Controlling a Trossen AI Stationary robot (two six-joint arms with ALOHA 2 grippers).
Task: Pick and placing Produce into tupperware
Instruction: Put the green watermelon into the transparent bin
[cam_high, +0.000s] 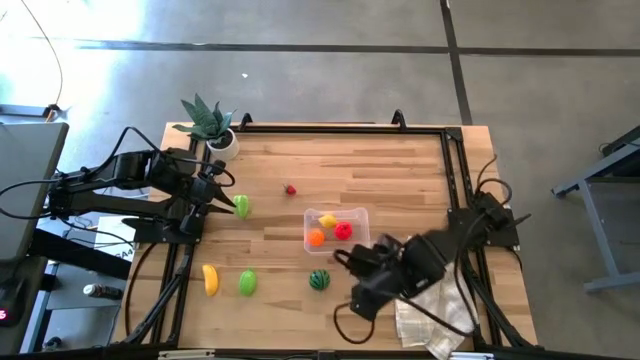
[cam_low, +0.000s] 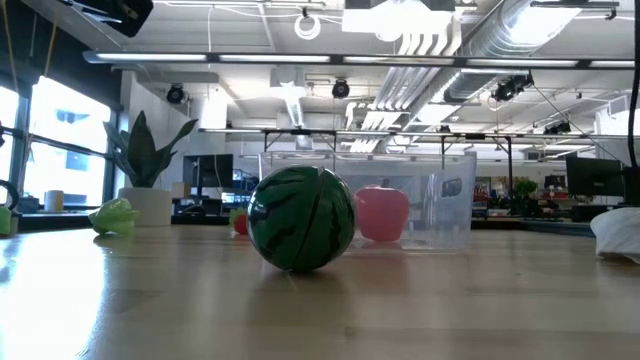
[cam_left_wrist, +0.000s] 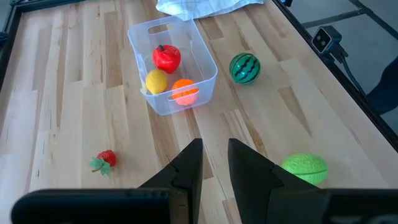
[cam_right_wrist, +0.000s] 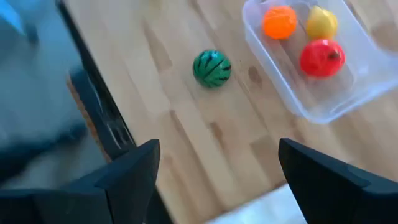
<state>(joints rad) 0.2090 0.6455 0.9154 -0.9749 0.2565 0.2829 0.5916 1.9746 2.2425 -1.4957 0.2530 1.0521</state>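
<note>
A light wooden table (cam_high: 400, 170) with a black frame is seen from above on a grey concrete floor; the low view shows a workshop behind it, with ducts, ceiling lamps and monitors.

One clear tupperware (cam_high: 357, 214) lies near the table's middle, and three pieces are counted in it: one orange (cam_high: 316, 238), one yellow lemon (cam_high: 328, 221), one red apple (cam_high: 344, 230). Outside it are counted one striped watermelon (cam_high: 319, 280) just beside its near corner, one tiny strawberry (cam_high: 291, 189) apart on the bare wood, one banana (cam_high: 210, 279), and two green pieces (cam_high: 247, 283); the second green piece (cam_high: 241, 206) lies at the left gripper (cam_high: 222, 205). One potted plant (cam_high: 213, 127) stands at the far left corner; one white checked cloth (cam_high: 430, 312) lies under the right arm.

The left gripper's fingers are seen nearly closed in its wrist view, grasping nothing; the right gripper (cam_high: 345, 262), near the watermelon, is spread wide and empty.

The tupperware's contents are counted plainly only from above and from the wrists; in the low view the watermelon fills the foreground and only the apple shows through the clear wall.
</note>
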